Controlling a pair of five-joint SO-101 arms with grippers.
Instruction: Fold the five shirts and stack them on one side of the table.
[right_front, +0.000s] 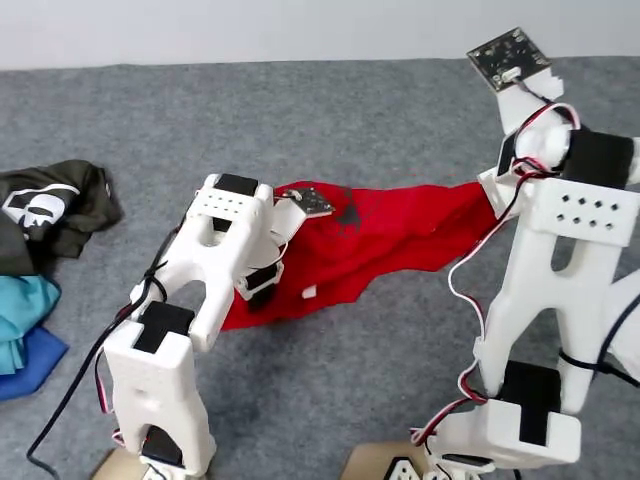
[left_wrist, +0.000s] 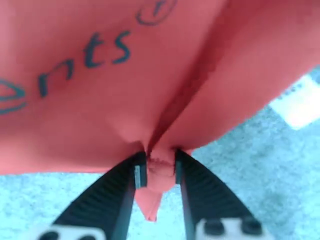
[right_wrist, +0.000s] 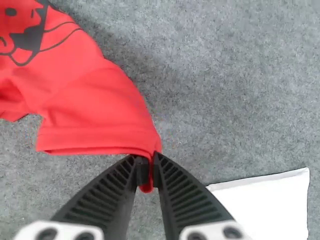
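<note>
While both arms grip it, the red knit T-shirt with dark print (right_front: 390, 235) spans from one set of jaws to the other over the grey felt-like bench (right_front: 300, 110). I can't tell how much of it is lifted.

Left jaws: nearly closed, clamping a bunched fold of red fabric at the tips, with a small nub poking through toward the wrist. Creases fan out from the bite.

Right jaws: closed to a sliver on the corner of a stitched hem, probably a sleeve edge. Only a small tab of cloth sits between the pads.

Risks, my read:
- The right bite is thin, so pulling the arms apart could slip the hem out.
- The left bite looks to hold several layers, so the fold may come out skewed.
- Soft knit on a fuzzy bench will likely drag and wrinkle if slid rather than lifted.

A small white label (left_wrist: 300, 107) shows at the shirt edge, off to one side of the left jaws.

Well beyond the left jaws, on the side away from the right jaws, is a crumpled heap: a dark olive shirt with a white skull-like print (right_front: 50, 205), a teal shirt (right_front: 25, 300) and a blue shirt (right_front: 30, 365). None looks folded.
</note>
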